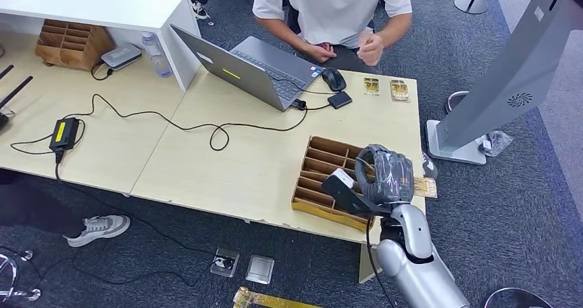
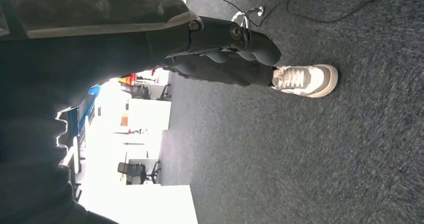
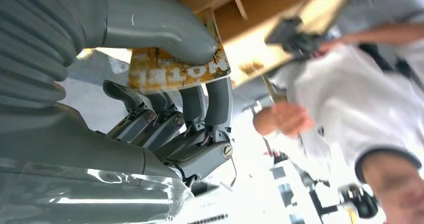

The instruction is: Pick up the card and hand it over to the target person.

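My right hand point(image 1: 386, 176) is raised over the right end of the wooden slotted organizer point(image 1: 324, 177), near the table's front right corner. It pinches a gold card point(image 1: 425, 187) between thumb and fingers; another card point(image 3: 177, 70) lies to the right of the hand. The right wrist view shows the thick thumb point(image 3: 165, 31) pressing the card against the dark fingers point(image 3: 212, 101). A person in a white shirt point(image 1: 337, 5) sits at the far side of the table, fists near the laptop. My left hand point(image 2: 220, 41) hangs over the carpet with fingers curled, holding nothing.
An open laptop point(image 1: 251, 67), a mouse point(image 1: 334, 79) and two more gold cards point(image 1: 385, 88) lie at the table's far edge. Cables point(image 1: 172, 124) run across the tabletop. A grey kiosk stand point(image 1: 509, 74) rises to the right. A sneaker point(image 1: 100, 227) shows below the table's front edge.
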